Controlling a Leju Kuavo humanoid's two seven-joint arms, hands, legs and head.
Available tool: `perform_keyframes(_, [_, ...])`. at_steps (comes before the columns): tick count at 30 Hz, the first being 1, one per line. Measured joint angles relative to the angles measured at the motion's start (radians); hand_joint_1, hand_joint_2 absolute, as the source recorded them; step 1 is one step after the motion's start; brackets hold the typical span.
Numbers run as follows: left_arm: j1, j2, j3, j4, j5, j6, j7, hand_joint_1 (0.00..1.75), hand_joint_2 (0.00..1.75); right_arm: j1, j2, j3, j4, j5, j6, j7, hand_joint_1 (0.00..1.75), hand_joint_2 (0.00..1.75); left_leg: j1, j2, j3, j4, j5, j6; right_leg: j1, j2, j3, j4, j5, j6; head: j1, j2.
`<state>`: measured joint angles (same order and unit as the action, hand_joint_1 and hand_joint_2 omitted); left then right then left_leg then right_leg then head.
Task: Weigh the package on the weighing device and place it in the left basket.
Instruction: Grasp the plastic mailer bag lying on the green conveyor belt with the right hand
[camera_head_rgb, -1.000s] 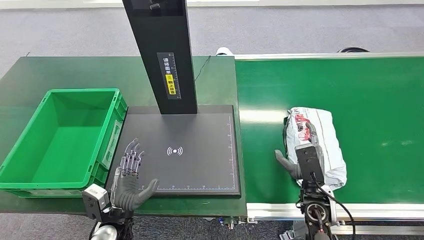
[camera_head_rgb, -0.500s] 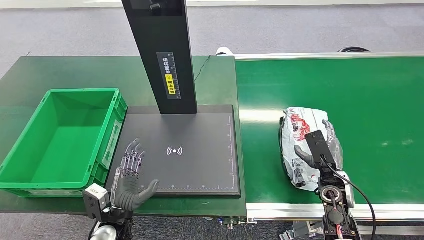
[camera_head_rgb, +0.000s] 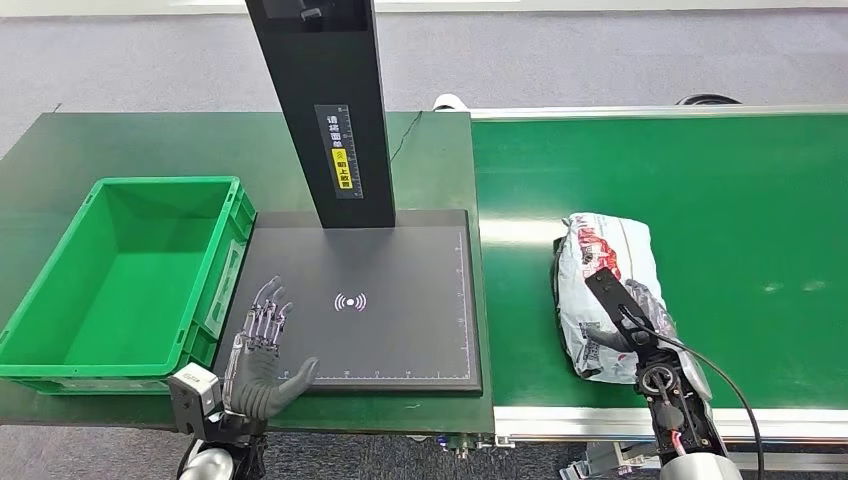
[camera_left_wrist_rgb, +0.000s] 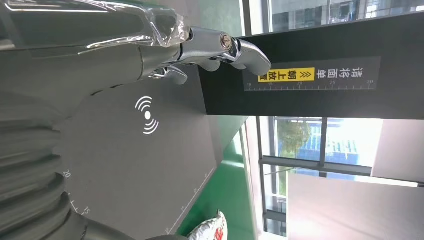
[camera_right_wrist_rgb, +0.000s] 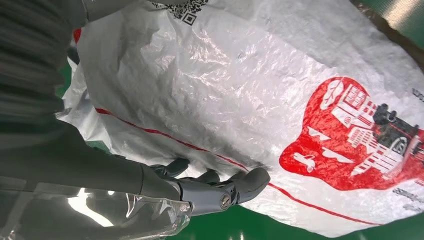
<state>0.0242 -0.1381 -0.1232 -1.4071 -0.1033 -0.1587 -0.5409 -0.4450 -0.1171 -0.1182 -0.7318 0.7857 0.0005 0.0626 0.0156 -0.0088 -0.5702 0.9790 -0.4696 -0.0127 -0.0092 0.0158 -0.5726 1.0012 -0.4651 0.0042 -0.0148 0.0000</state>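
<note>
Our right robot hand (camera_head_rgb: 628, 325) is open at the package (camera_head_rgb: 603, 268) on the belt (camera_head_rgb: 760, 200), to the right of where the scale (camera_head_rgb: 400, 270) waits; left robot hand (camera_head_rgb: 262, 352) rests wide there

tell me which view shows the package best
The head view: the whole package lies on the green belt under the right hand. The right wrist view gives a close part of it; the left wrist view catches one corner.
</note>
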Motion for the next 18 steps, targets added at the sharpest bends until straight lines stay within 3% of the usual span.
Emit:
perform_keyframes(6, [-0.005,0.0,-0.006,0.003,0.0,0.0,0.0,0.0,1.75,-0.017,-0.008,0.01,0.036,0.008,0.007,0.007,0.0,1.75,0.0,0.0,0.0,0.0,0.0,0.0,0.0,0.0,0.0,0.0,0.0,0.0,0.0,0.0])
perform_keyframes(14, [-0.008,0.0,-0.011,0.008,0.009,0.01,0.018,0.0,1.75,-0.075,-0.029,0.073,0.13,0.112,0.084,0.085,0.0,1.75,0.0,0.0,0.001,0.0,0.0,0.0,0.0,0.0,0.001,0.0,0.0,0.0,0.0,0.0])
perform_keyframes(18, [-0.002,0.0,-0.011,0.008,0.01,0.021,0.019,0.0,1.75,-0.097,-0.029,0.11,0.16,0.15,0.082,0.127,1.69,1.75,0.0,-0.001,0.001,0.0,0.0,0.0,0.0,0.0,0.001,0.0,0.0,0.0,0.0,0.0])
